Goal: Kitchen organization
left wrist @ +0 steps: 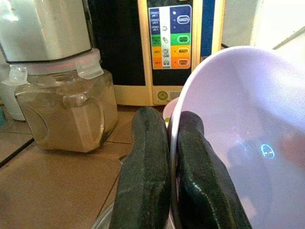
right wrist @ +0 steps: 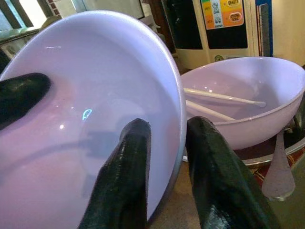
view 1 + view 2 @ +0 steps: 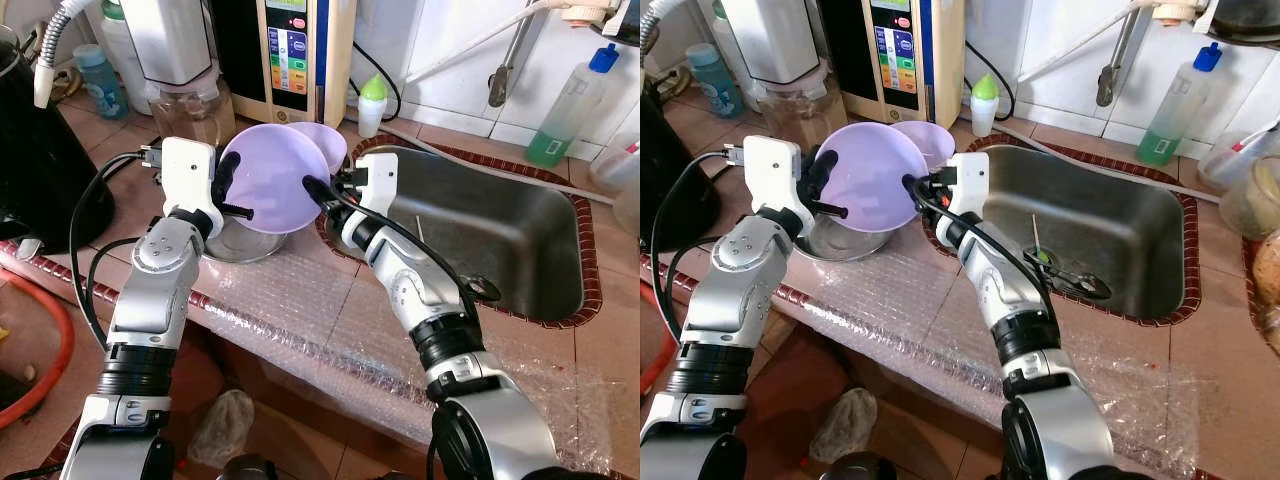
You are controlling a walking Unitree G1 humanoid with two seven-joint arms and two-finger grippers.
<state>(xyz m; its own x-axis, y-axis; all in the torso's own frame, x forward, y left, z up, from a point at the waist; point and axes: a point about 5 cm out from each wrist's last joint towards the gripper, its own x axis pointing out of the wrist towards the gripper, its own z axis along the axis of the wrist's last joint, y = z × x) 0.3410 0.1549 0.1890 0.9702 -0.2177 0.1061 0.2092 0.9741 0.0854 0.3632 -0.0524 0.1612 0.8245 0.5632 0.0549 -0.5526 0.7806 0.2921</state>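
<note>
Right wrist view, second lilac bowl (image 2: 248, 102), two chopsticks (image 2: 224, 98) inside

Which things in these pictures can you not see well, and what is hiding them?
- Metal bowl, head views: mostly covered by the tilted purple bowl that the left gripper and right gripper pinch.
- Second purple bowl, head views: half hidden behind it.
- Sink drain: too small.
- Green bottle label: unreadable.
</note>
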